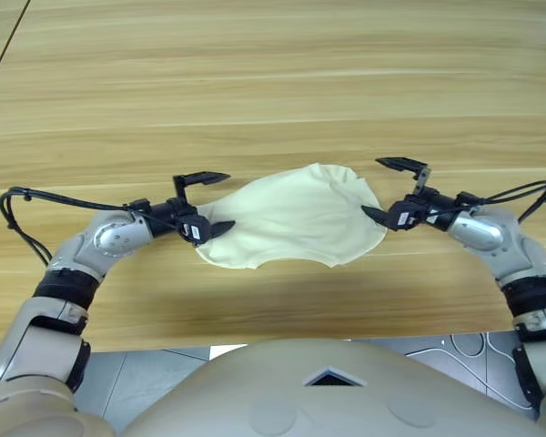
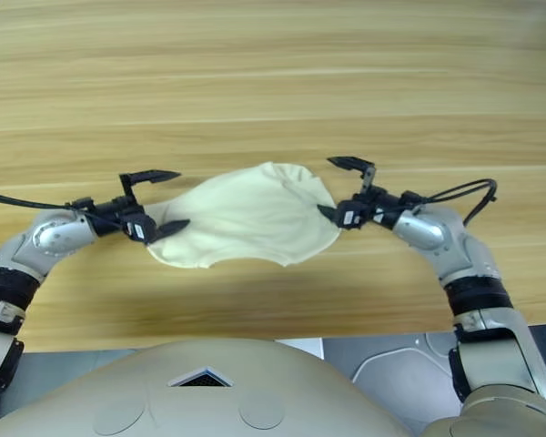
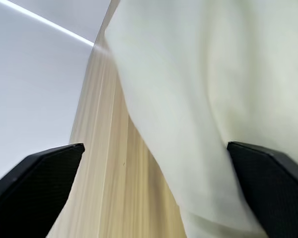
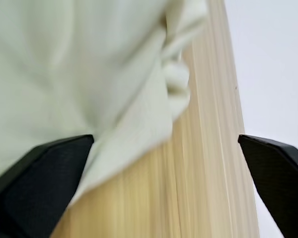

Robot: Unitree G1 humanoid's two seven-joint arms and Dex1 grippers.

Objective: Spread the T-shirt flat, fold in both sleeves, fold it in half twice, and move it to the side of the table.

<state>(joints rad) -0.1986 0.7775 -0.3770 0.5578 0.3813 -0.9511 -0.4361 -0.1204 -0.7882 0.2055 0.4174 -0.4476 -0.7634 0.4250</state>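
The cream T-shirt (image 1: 291, 217) lies folded into a small rounded bundle on the wooden table (image 1: 273, 82), near its front edge. My left gripper (image 1: 207, 202) stands open at the bundle's left end, one finger over the bare wood and the other touching the cloth's edge. At the bundle's right end my right gripper (image 1: 393, 189) is open too, its lower finger at the cloth's rim. The left wrist view shows the T-shirt (image 3: 203, 99) between wide-apart fingers (image 3: 35, 183). The right wrist view shows the T-shirt's (image 4: 74, 74) crumpled corner and both fingers (image 4: 39, 183) spread.
Bare wood stretches away behind and to both sides of the bundle. The table's front edge (image 1: 255, 341) runs close below the arms, with grey floor beyond it. Black cables (image 1: 18, 218) loop off both wrists.
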